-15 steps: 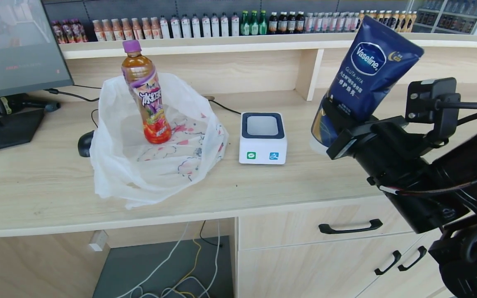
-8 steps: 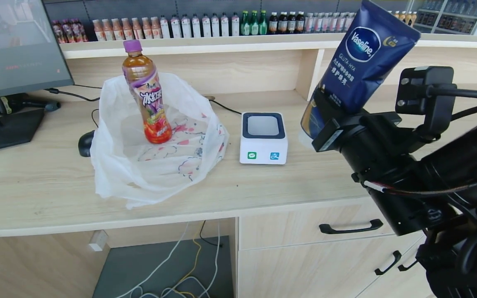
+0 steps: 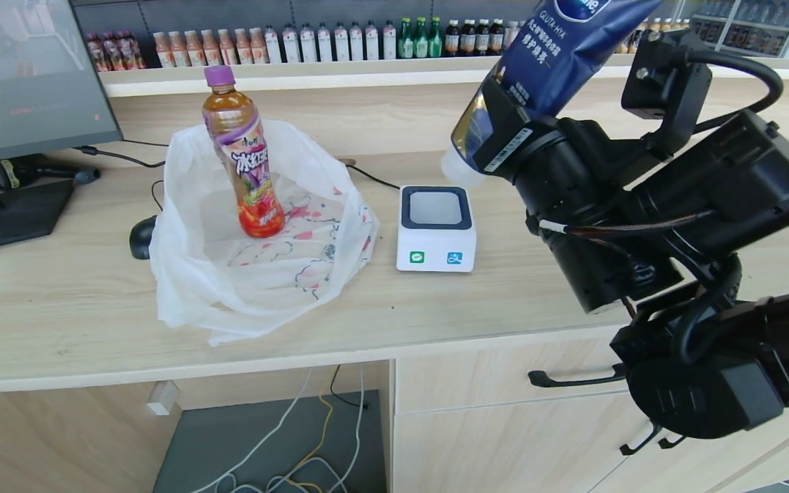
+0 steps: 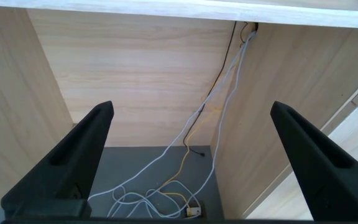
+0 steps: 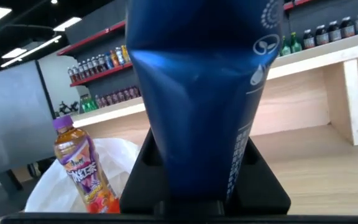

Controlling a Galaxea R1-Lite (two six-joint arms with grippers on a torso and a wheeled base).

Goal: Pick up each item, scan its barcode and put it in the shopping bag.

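Observation:
My right gripper [image 3: 504,133] is shut on a dark blue pouch [image 3: 553,51], which tilts up and to the right, its white lower end hanging just above the far right corner of the scanner [image 3: 435,228]. The scanner is a white box with a dark blue rim on the counter. To its left, a white plastic shopping bag [image 3: 257,274] lies open with a purple-capped tea bottle [image 3: 242,161] upright inside. In the right wrist view the blue pouch [image 5: 197,93] sits between the fingers [image 5: 146,155], the tea bottle [image 5: 82,165] beyond. My left gripper [image 4: 191,112] is open below the counter.
A monitor [image 3: 18,75] and a black mouse [image 3: 141,236] stand left of the bag. A raised shelf [image 3: 340,75] runs behind the counter, with a row of bottles [image 3: 367,38] beyond it. Drawers with black handles [image 3: 576,378] are under the counter on the right. Loose cables [image 4: 179,177] lie below.
My right arm has lifted the blue pouch and carried it left, from right of the scanner to over its far right corner. Bag, bottle and scanner have stayed put.

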